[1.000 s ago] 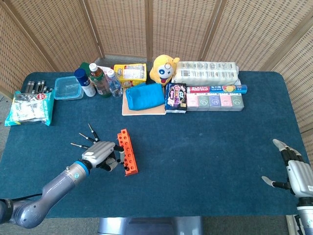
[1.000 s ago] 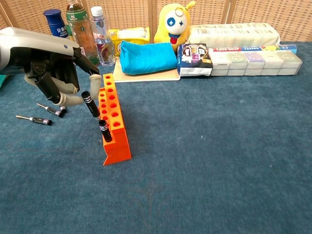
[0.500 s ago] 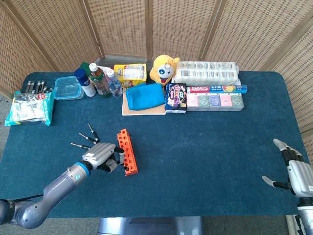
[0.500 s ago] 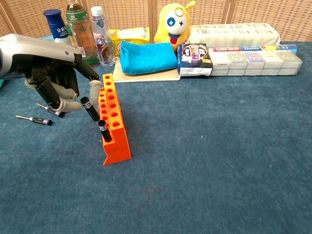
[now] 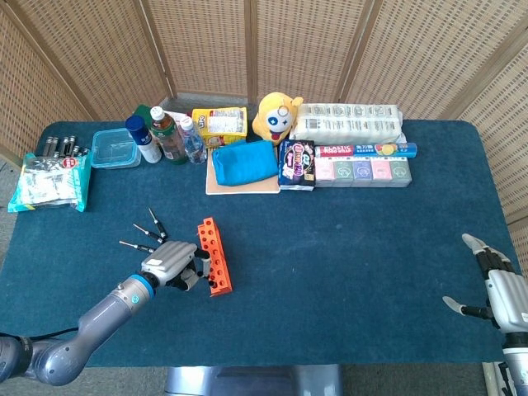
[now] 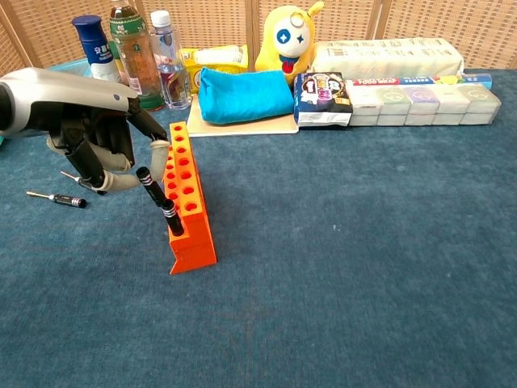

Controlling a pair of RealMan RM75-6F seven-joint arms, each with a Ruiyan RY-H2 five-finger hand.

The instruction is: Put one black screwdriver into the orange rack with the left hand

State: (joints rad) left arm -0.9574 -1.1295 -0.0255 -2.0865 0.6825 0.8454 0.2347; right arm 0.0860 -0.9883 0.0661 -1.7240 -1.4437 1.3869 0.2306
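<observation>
The orange rack [image 6: 187, 202] stands on the blue table, also seen from above as the orange rack [image 5: 214, 257]. One black screwdriver [image 6: 171, 220] sticks out of a hole near its front end. My left hand [image 6: 95, 149] is just left of the rack and pinches a second black screwdriver [image 6: 150, 184], tilted, its lower end close to the one in the rack. In the head view the left hand [image 5: 172, 266] touches the rack's left side. Loose black screwdrivers [image 5: 140, 233] lie left of it. My right hand [image 5: 495, 285] rests open at the table's far right edge.
Three loose screwdrivers [image 6: 56, 198] lie behind and left of my left hand. Bottles [image 6: 153, 56], a blue pouch [image 6: 242, 93], a yellow plush toy [image 6: 289, 36] and boxed goods [image 6: 420, 95] line the back. A clear container [image 5: 115, 148] and a battery pack [image 5: 51, 177] sit at the back left.
My left hand has lowered and tilted the held screwdriver toward the rack's front holes, bringing it close to the one standing there. The right hand has stayed put.
</observation>
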